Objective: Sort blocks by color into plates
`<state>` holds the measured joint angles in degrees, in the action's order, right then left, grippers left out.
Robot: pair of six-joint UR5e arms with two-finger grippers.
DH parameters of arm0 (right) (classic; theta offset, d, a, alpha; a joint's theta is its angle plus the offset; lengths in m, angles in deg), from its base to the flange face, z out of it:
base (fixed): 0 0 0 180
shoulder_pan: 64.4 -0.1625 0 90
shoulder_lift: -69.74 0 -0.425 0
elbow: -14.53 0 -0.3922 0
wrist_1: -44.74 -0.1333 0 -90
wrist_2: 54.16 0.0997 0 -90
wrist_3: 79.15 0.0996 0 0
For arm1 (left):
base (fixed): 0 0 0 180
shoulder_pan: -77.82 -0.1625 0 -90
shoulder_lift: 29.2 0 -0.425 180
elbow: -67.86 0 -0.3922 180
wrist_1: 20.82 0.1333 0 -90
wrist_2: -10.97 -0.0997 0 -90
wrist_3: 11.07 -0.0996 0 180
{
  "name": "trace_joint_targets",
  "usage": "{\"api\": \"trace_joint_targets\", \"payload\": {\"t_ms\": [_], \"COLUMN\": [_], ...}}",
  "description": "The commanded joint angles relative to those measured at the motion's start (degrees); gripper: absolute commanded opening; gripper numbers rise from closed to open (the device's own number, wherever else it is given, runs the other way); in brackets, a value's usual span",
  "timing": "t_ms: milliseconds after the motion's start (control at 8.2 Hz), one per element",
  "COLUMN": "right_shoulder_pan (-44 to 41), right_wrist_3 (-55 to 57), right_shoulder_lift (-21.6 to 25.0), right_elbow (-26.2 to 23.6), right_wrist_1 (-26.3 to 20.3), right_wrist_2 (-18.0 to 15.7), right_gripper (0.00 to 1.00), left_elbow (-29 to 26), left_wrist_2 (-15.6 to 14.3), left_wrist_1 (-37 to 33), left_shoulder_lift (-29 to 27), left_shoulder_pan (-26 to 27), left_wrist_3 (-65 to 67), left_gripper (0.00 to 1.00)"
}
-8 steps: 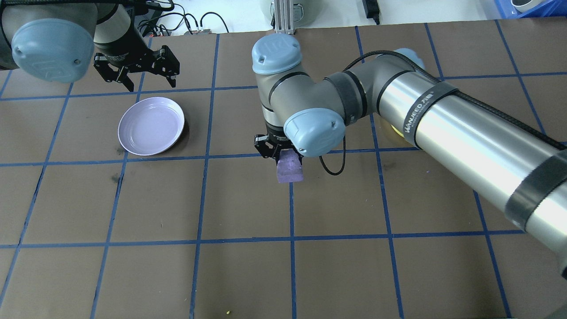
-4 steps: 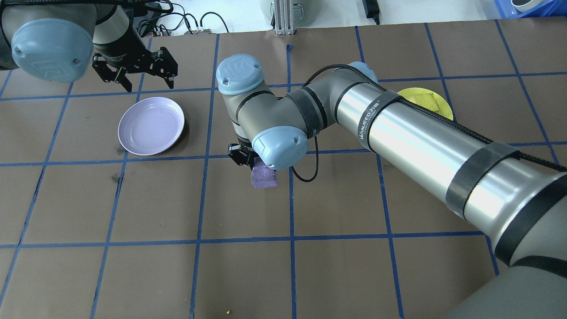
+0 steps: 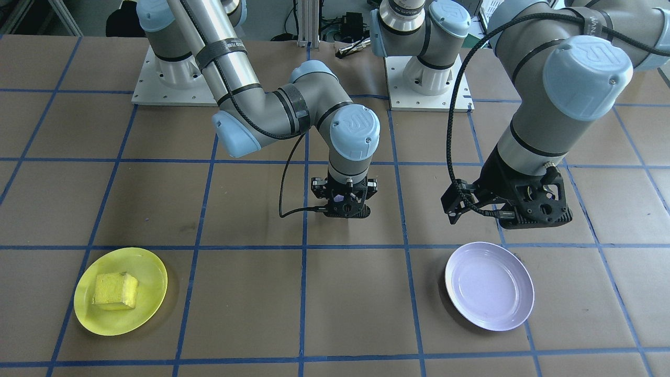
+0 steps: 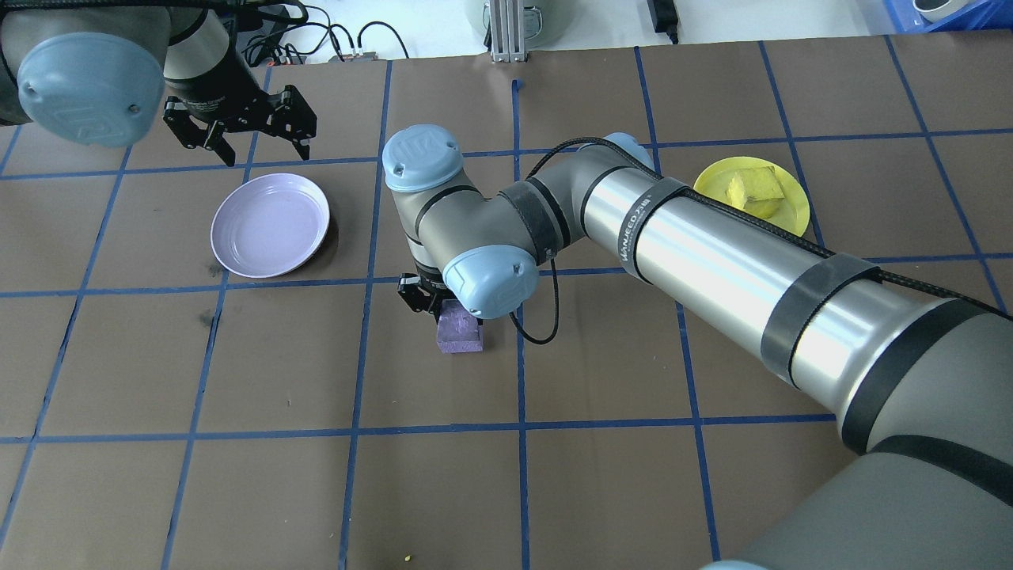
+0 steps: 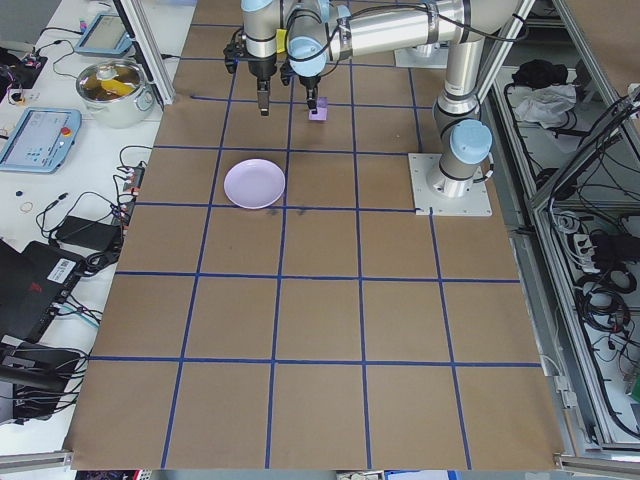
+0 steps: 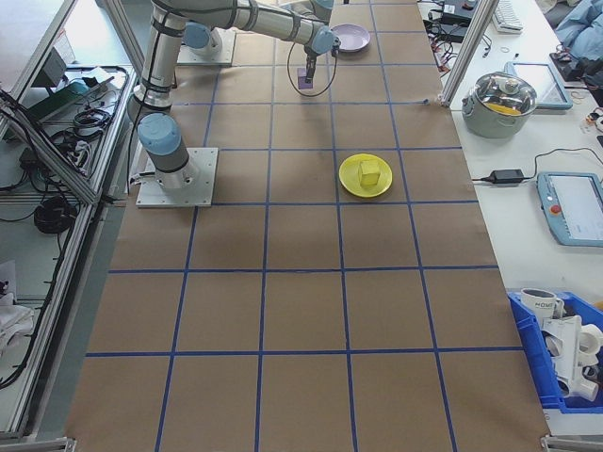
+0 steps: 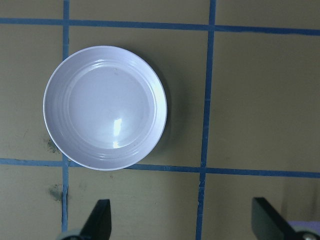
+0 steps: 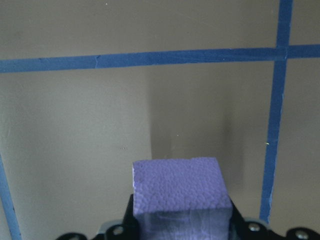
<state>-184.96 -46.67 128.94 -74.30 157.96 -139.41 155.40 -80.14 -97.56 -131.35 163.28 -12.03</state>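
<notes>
The right gripper (image 4: 427, 299) is clenched on the purple block (image 4: 459, 336); the lavender plate (image 4: 270, 226) lies toward the robot's left, near the spread-open left gripper (image 4: 241, 131).

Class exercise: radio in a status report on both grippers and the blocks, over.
Right gripper shut on purple block, mid-table. Left gripper open, beside lavender plate, which is empty. Yellow block on yellow plate. Path to lavender plate clear.
</notes>
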Motion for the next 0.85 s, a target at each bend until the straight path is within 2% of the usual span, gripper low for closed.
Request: {"api": "trace_joint_targets", "payload": {"t_ms": [0, 122, 244, 366, 732], "right_shoulder_pan": [-0.2, -0.2, 0.58, 2.25, 11.89], "right_wrist_3": [0.83, 0.74, 0.65, -0.31, -13.01], "right_shoulder_lift": [-1.45, -0.67, 1.08, 3.62, 11.09], "right_elbow": [0.49, 0.93, 1.02, 1.46, 1.2], "right_wrist_1": [0.69, 0.6, 0.08, -3.14, -15.53], "right_wrist_2": [0.43, 0.43, 2.17, 3.58, 2.9], "right_gripper": [1.0, 1.0, 1.0, 1.0, 1.0], "left_elbow": [0.0, 0.0, 0.0, 0.0, 0.0], "left_wrist_2": [-0.2, -0.12, 0.15, 0.24, 0.5], "left_wrist_1": [-0.07, -0.07, -0.07, -0.07, -0.25], "left_shoulder_lift": [-0.16, -0.25, -0.07, -0.07, 0.19], "left_shoulder_pan": [0.05, 0.05, 0.05, 0.05, 0.4], "left_wrist_3": [0.0, 0.08, 0.08, 0.0, 0.52], "left_gripper": [1.0, 1.0, 1.0, 1.0, 1.0]}}
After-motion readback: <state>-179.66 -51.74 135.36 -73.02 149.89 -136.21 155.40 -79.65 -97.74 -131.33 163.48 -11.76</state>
